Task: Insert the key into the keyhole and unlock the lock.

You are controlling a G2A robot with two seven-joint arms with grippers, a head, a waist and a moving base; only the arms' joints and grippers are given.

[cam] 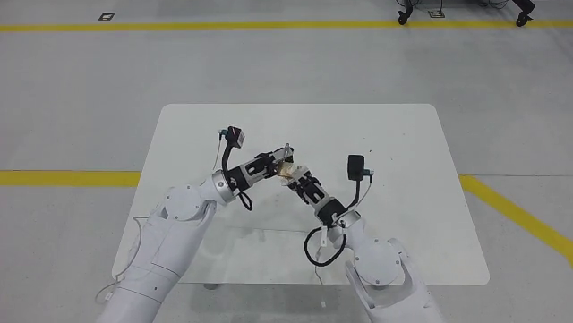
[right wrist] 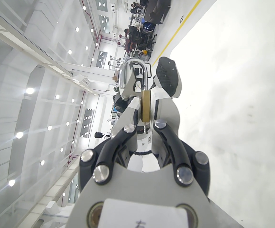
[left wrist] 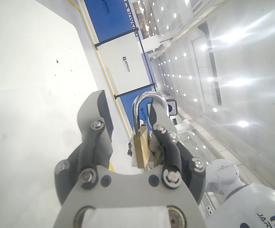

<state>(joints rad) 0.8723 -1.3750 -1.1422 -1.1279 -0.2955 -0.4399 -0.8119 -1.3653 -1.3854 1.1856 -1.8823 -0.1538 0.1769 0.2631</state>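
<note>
Right end effector [right wrist: 147,99] is clenched on the brass body of the lock [right wrist: 145,107], held in the air over the middle of the bench [cam: 394,144]. The lock's long axis runs along the fingers, steel shackle [right wrist: 129,71] pointing away from the wrist and bottom end facing the palm. Left end effector [left wrist: 127,98] comes in from the other side, released, jaws wide around the lock, body just beside one finger [left wrist: 161,124] and well apart from the other; can't make out the key or whether the shackle is latched.
</note>
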